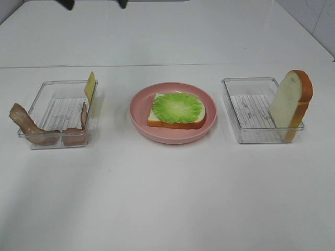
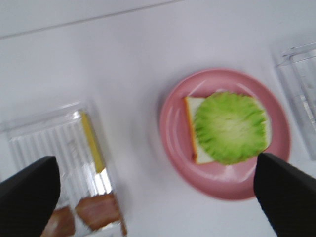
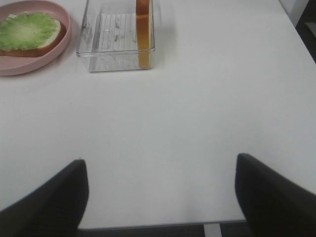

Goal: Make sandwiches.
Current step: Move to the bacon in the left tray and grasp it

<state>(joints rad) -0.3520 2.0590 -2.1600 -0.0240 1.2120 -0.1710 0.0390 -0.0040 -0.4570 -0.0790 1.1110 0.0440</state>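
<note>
1. I am viewing bread [image 1: 157, 119] topped with lettuce [image 1: 177, 107], lying on plate [image 1: 140, 115].
2. Bacon [image 1: 26, 125], cheese [image 1: 90, 86] are leaning in left tray [image 1: 57, 82]; second slice [image 1: 288, 102] in right tray [image 1: 246, 79].
3. Left gripper [image 2: 155, 160], right gripper [image 3: 160, 160] are hanging spread, empty.

No readable txt, labels, brand names, nos. or signs in any view. Only candidate: faint raised marks on the floor of the right clear tray [image 3: 113, 61], seen from the right wrist cam. They're too small and blurred to make out as letters.
</note>
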